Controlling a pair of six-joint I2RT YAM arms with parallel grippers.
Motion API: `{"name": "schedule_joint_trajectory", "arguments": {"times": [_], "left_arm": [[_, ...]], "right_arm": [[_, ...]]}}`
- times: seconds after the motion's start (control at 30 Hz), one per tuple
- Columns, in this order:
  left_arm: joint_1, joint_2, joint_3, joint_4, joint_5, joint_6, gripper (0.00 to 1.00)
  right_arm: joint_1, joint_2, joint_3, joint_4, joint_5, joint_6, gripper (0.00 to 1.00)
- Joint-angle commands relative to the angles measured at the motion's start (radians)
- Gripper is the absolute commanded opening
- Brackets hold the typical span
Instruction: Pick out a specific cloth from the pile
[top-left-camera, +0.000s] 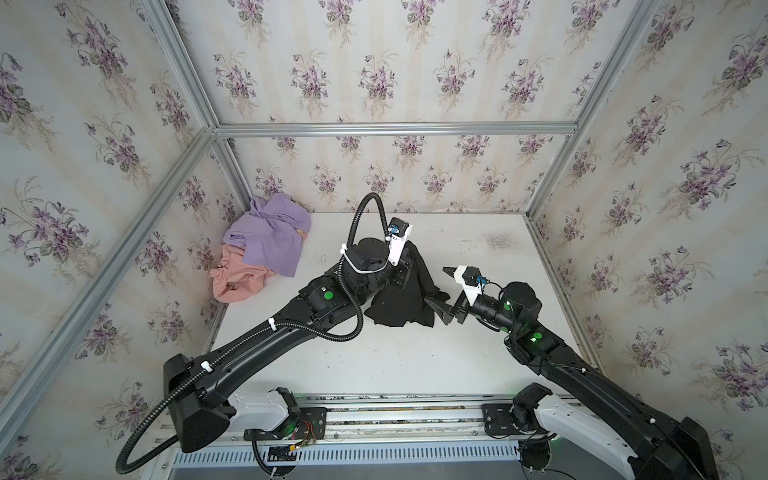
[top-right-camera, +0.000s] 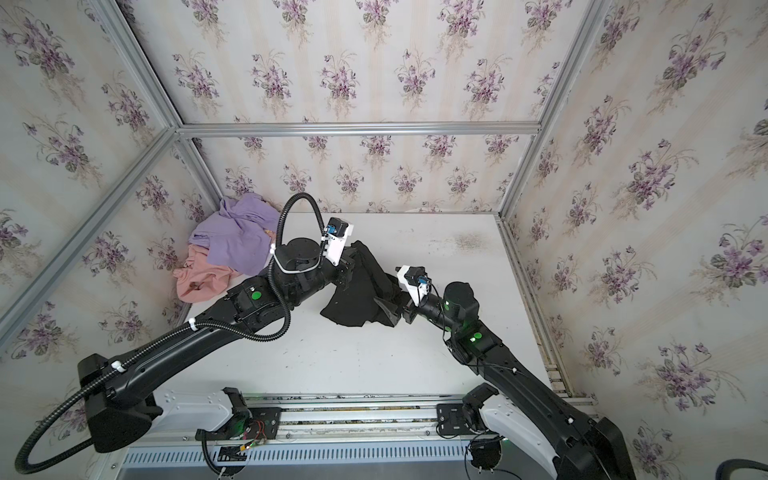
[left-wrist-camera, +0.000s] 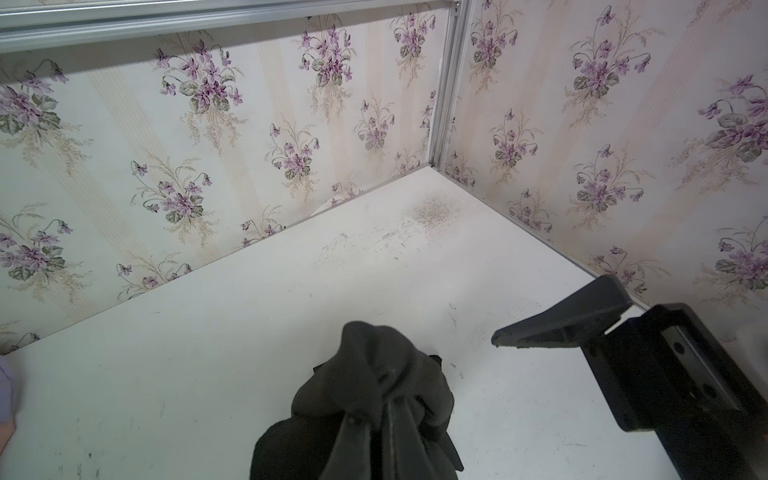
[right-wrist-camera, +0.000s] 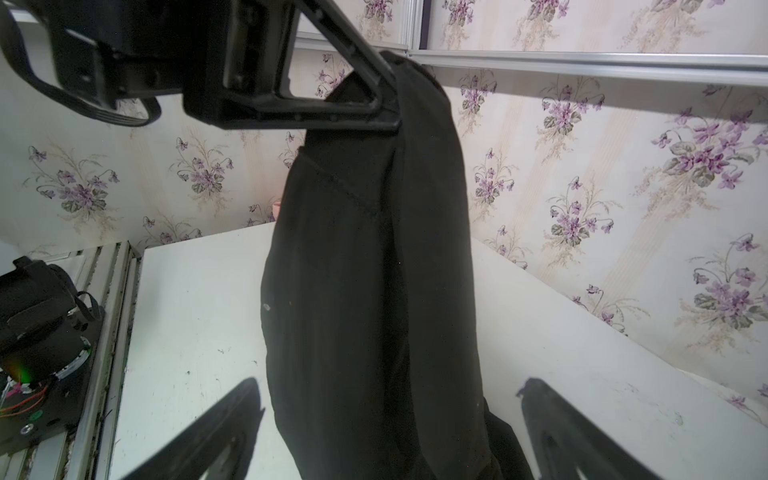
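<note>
Black fabric, plain, soft and matt: the cloth (top-left-camera: 399, 297), one item. It is gathered to a bunched peak at its top and hangs in long folds. Its lower end lies crumpled on the desk (top-left-camera: 415, 361). Location: middle of the desk, well apart from the pile (top-left-camera: 257, 253) in the far left corner, where a lilac cloth (top-left-camera: 272, 235) lies over a salmon-pink cloth (top-left-camera: 235, 284).

Views:
- **Both top views:** these take in the pile, both my arms and the spread foot of the black fabric.
- **Left wrist view:** this gives the bunched peak with my left fingers on it, bare desk beyond it, an edge of the pile, and one finger of my right hand (top-left-camera: 445, 291).
- **Right wrist view:** only this one shows the full hanging length, a stitched seam running across it, and also the grip at the top.

Left hand (right-wrist-camera: 388, 87): clenched tight on the cloth's peak, holding it up off the desk. In the top views its fingertips are hidden behind the wrist camera and the fabric.

Right hand: released, held low, grasping nothing. Its fingers (right-wrist-camera: 224, 424) are spread wide, one on each side of the hanging cloth. Whether either finger touches the fabric, I cannot tell.
</note>
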Motion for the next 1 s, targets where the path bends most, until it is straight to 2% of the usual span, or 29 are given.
{"name": "schedule_joint_trajectory", "arguments": {"times": [0.0,0.37,0.57,0.97], "left_arm": [[0.002,-0.006,-0.008,0.047,-0.006,-0.009,0.05],[0.002,0.018,-0.030,0.044,0.006,-0.031,0.04],[0.002,0.050,-0.021,0.042,0.009,-0.031,0.04],[0.002,0.160,0.032,0.043,0.023,-0.040,0.04]], "right_arm": [[0.001,0.006,-0.022,0.068,0.035,0.053,1.00],[0.001,0.128,-0.122,0.268,0.101,0.175,1.00],[0.001,0.206,-0.175,0.369,0.194,0.184,1.00],[0.001,0.227,-0.210,0.411,0.197,0.164,1.00]]}}
